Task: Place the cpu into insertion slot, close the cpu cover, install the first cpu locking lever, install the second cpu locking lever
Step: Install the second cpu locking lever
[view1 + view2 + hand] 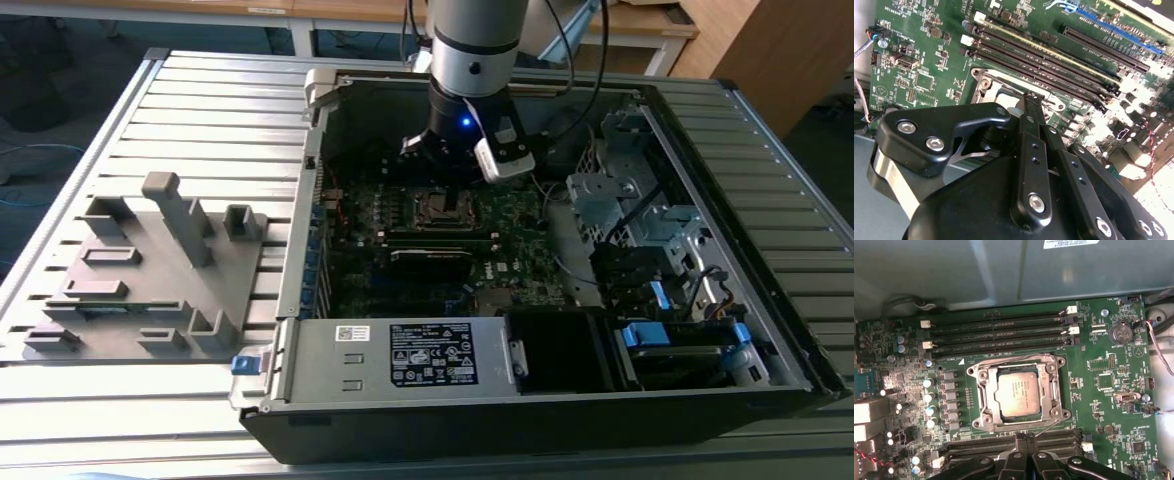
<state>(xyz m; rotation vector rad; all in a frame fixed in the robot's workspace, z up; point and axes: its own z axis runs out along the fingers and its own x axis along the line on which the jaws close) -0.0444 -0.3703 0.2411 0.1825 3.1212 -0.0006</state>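
Observation:
The cpu [1017, 394], a silver-grey square chip, lies in the insertion slot [985, 416] on the green board. The cpu cover [1055, 390], a silvery frame, lies flat around the chip. A thin wire lever [1014, 359] runs along one edge of the socket. Another wire lever [1049, 427] slants off the opposite edge, close to my fingertips. My gripper [1025, 437] hovers just off that edge with its black fingers [1029, 125] pressed together; I cannot tell whether they touch the wire. In the exterior view the gripper [447, 172] hangs over the socket [445, 206] inside the open computer case.
Long black memory slots [999, 332] flank the socket on two sides. Case walls [314, 200], drive cages [627, 200] and a labelled metal box [400, 355] ring the board. A grey fixture plate [147, 270] with upright posts sits on the exterior view's left.

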